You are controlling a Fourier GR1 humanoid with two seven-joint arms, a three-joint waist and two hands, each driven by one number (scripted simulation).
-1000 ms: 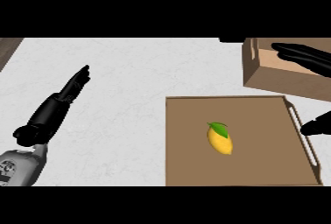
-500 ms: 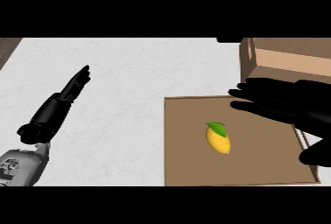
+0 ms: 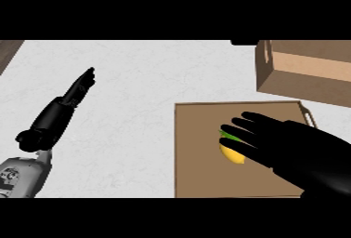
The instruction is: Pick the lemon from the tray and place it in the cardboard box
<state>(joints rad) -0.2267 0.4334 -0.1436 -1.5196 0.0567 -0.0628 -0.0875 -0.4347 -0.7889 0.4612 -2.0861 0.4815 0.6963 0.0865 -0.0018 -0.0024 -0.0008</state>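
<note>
On tray, lemon lies lengthwise under right hand.

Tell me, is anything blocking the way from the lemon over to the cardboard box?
Nothing visible does. The lemon lies on the tray, partly covered by the right hand. Between it and the cardboard box there is only bare tray, the tray's low rim and a strip of counter.

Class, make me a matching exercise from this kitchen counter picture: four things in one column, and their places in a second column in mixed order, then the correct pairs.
1. lemon
2. cardboard box
3. left hand
4. right hand

A. over the bare counter, at the view's left
B. on the tray, partly covered
C. at the upper right, beyond the tray
D. over the tray, above the lemon

Pairs: 1-B, 2-C, 3-A, 4-D
</note>
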